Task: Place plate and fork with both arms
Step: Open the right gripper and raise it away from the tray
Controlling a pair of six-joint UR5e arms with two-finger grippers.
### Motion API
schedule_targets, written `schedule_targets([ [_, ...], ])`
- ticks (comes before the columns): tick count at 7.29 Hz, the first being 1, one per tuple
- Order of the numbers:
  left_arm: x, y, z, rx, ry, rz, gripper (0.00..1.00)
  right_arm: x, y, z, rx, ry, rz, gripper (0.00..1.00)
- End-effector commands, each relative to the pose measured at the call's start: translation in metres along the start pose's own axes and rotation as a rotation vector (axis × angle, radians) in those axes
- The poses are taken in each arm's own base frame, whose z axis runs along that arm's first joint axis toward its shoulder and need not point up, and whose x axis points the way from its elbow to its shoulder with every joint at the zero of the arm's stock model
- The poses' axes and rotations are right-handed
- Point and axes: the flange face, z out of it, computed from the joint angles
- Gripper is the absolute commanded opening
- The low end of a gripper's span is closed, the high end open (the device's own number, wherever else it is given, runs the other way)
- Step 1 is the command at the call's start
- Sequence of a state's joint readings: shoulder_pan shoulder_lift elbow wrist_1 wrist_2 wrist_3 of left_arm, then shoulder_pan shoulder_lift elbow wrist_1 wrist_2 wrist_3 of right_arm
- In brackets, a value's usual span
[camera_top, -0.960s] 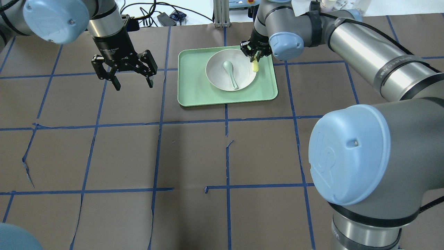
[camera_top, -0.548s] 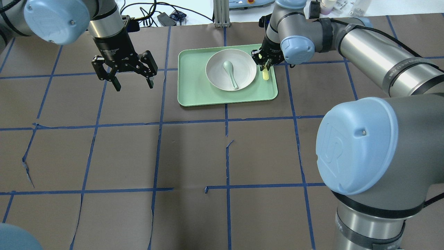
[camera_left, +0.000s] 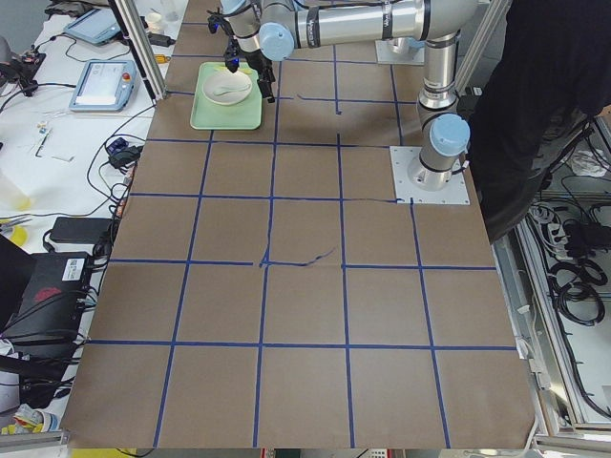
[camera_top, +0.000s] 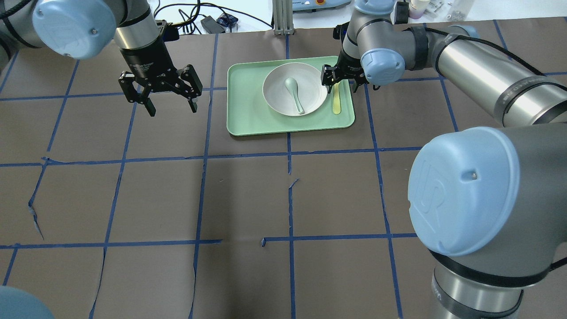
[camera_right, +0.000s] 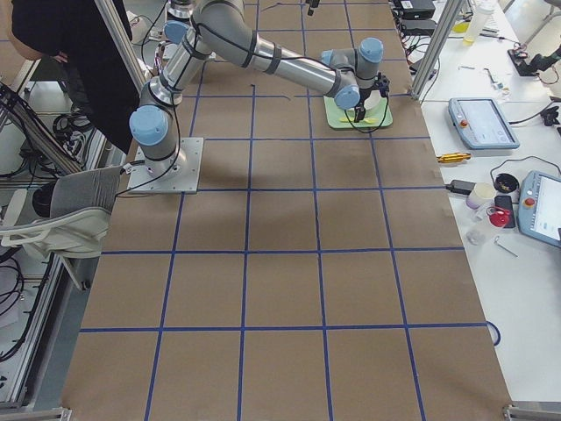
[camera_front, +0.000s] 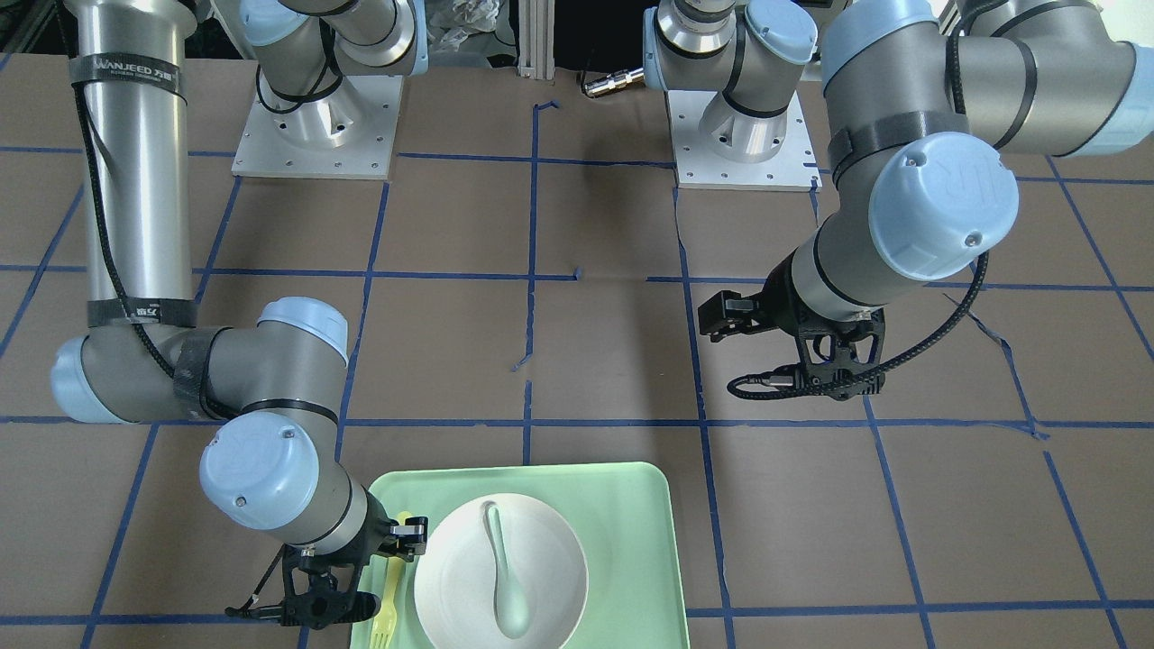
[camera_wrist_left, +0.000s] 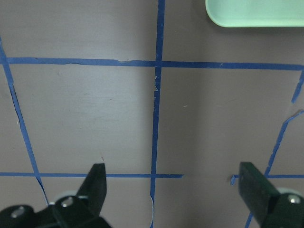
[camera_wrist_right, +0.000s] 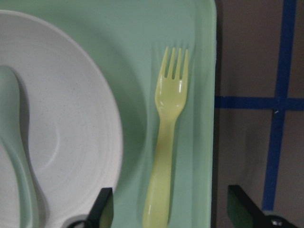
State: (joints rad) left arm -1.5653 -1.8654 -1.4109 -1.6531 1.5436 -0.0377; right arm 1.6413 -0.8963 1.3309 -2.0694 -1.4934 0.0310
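Observation:
The white plate (camera_top: 310, 95) sits in the mint-green tray (camera_top: 248, 119), with a grey-green spoon (camera_top: 294, 93) lying in it. The pale-yellow fork (camera_top: 336, 99) lies flat on the tray floor just right of the plate, tines pointing away from the robot. My right gripper (camera_top: 340, 80) is open and empty over the fork's handle end. In the right wrist view the fork (camera_wrist_right: 166, 156) lies between the spread fingertips (camera_wrist_right: 102, 209), beside the plate (camera_wrist_right: 71, 118). My left gripper (camera_top: 172, 108) is open and empty, above the table left of the tray.
The tray's near corner (camera_wrist_left: 256, 12) shows at the top of the left wrist view, above brown table with blue tape lines. In the front-facing view the fork (camera_front: 389, 599) lies between the right arm's wrist and the plate (camera_front: 541, 541). Cables lie beyond the table's far edge.
My right gripper carried the fork from over the plate's rim to the tray's right side, then let go. The fork now lies flat on the tray. The left arm has not moved.

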Motion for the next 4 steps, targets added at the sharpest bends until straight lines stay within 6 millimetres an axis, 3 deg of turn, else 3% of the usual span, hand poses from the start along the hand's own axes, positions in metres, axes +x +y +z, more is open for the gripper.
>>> schedule_targets([
  [1, 0.004, 0.002, -0.012, 0.042, -0.008, -0.011, 1.0, 0.006, 0.037, -0.086, -0.093, 0.121, 0.008, 1.0],
  [2, 0.008, 0.009, -0.019, 0.061, -0.01, -0.049, 1.0, 0.005, 0.062, -0.136, -0.123, 0.123, 0.011, 1.0],
  [3, 0.013, 0.008, -0.023, 0.108, -0.001, -0.138, 1.0, 0.002, 0.082, -0.174, -0.126, 0.119, 0.013, 1.0],
  [4, 0.025, 0.019, -0.031, 0.126, -0.005, -0.123, 1.0, -0.002, 0.102, -0.21, -0.114, 0.114, 0.016, 1.0],
])
